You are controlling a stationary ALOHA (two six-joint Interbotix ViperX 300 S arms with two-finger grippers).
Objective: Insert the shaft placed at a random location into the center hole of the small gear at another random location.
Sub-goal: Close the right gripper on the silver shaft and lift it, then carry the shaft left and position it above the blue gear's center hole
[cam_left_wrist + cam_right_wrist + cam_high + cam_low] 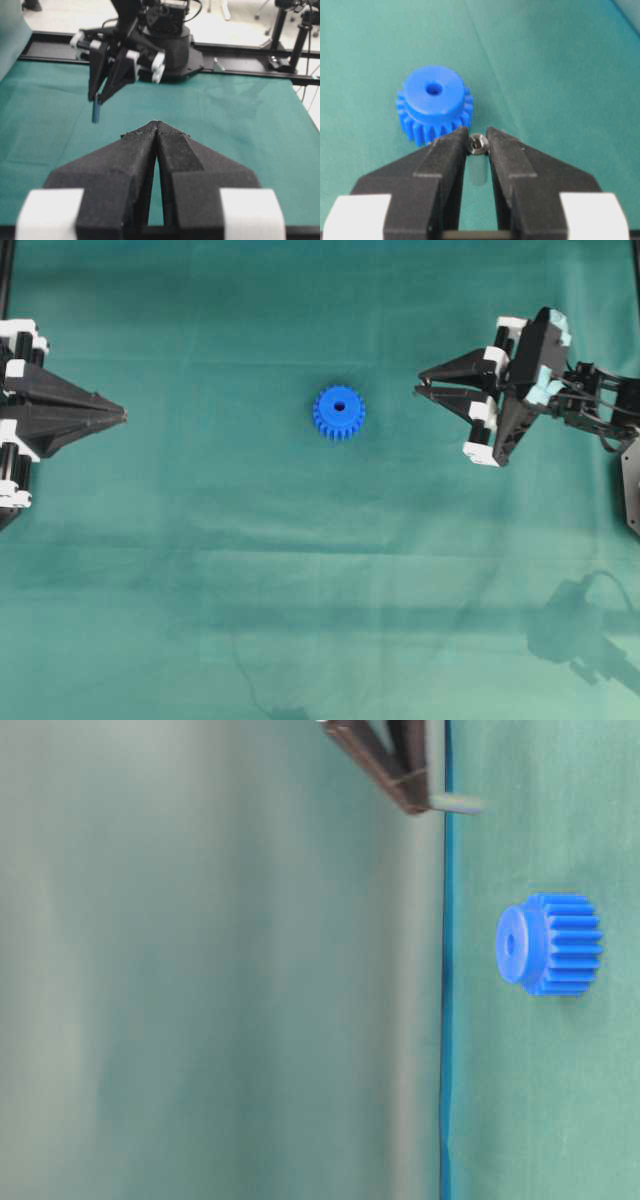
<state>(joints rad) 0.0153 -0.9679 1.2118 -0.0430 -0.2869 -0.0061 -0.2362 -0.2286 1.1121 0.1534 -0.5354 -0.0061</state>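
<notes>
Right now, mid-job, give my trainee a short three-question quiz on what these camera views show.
1. True or false: the right gripper is shut on the pin.
2. Where is the blue gear?
A. held in the left gripper
B. lying on the green cloth between the two grippers
C. stacked on the pin
3. Fill in: the gear's centre hole is ____ (filled / empty).

Key
1. True: the pin sits clamped between the fingertips and hangs below them, clear of the cloth.
2. B: it lies alone, hole facing up.
3. Empty: nothing is in it yet.
</notes>
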